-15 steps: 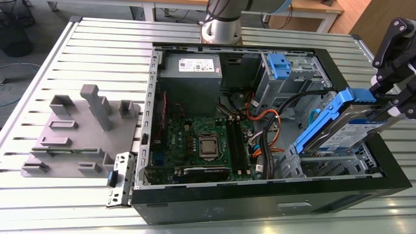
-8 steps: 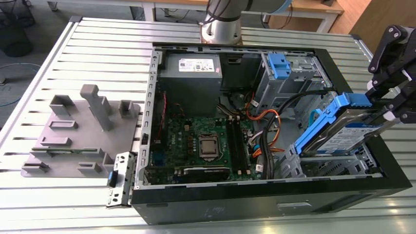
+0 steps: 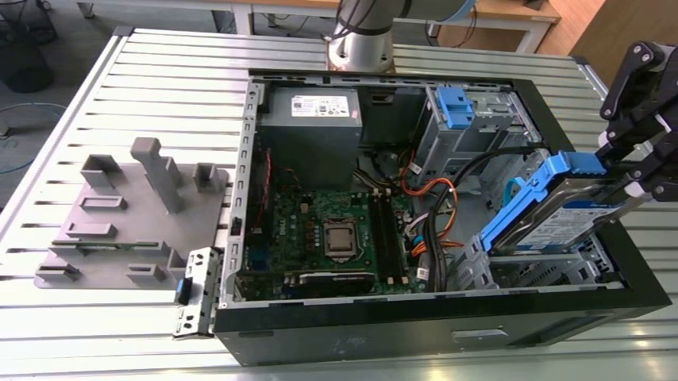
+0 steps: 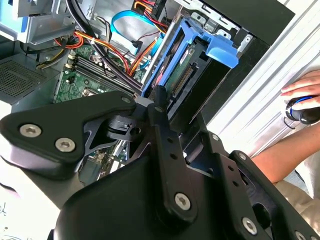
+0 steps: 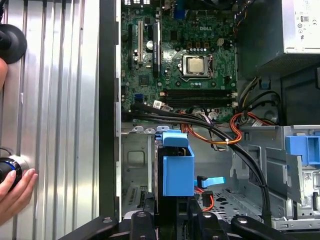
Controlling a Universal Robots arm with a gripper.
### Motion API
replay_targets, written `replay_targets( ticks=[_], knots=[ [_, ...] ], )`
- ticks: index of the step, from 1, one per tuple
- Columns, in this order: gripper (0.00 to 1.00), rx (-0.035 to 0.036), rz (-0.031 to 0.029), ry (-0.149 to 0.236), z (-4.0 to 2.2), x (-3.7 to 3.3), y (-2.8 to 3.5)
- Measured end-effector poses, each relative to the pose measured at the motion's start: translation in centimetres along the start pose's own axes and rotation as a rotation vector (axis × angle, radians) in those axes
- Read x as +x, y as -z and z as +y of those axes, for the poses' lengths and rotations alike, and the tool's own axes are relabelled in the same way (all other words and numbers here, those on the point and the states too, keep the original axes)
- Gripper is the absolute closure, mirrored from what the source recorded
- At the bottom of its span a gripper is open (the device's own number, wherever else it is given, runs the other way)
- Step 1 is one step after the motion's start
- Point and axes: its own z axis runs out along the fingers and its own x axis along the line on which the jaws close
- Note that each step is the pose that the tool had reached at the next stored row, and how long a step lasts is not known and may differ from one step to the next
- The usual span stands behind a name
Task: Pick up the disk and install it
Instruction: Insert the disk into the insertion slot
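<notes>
The disk point(image 3: 551, 214), a silver drive with a white-and-blue label in a blue plastic carrier, hangs tilted over the drive cage point(image 3: 541, 270) at the front corner of the open computer case point(image 3: 424, 317), on the exterior view's right. My black gripper point(image 3: 623, 176) is shut on the disk's raised end, above the case wall. In the second wrist view the fingers point(image 4: 159, 100) clamp the disk point(image 4: 175, 60) at its connector end. In the first wrist view the blue carrier point(image 5: 177, 167) stands edge-on just beyond the gripper point(image 5: 172, 220), over the cage.
Inside the case lie the motherboard point(image 3: 329, 230), a grey power supply point(image 3: 313, 111), bundled cables point(image 3: 434, 198) and another blue carrier point(image 3: 453, 107) in the far bay. A grey fixture plate point(image 3: 127, 214) sits on the slatted table. A person's hand point(image 4: 305, 95) rests on a knob beside the case.
</notes>
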Motion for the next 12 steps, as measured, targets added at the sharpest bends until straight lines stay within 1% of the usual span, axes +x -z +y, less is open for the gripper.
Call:
replay_targets(
  ticks=[3, 5, 8, 12],
  knots=[
    [0.65, 0.0, 0.0003, 0.0, 0.0, 0.01, -0.06],
    [0.65, -0.0001, 0.0002, 0.0, -0.01, 0.02, -0.27],
    [0.65, -0.0001, 0.0002, 0.0, -0.03, 0.05, -0.7],
    [0.65, 0.0, 0.0002, 0.0, -0.06, 0.08, -1.42]
  ],
)
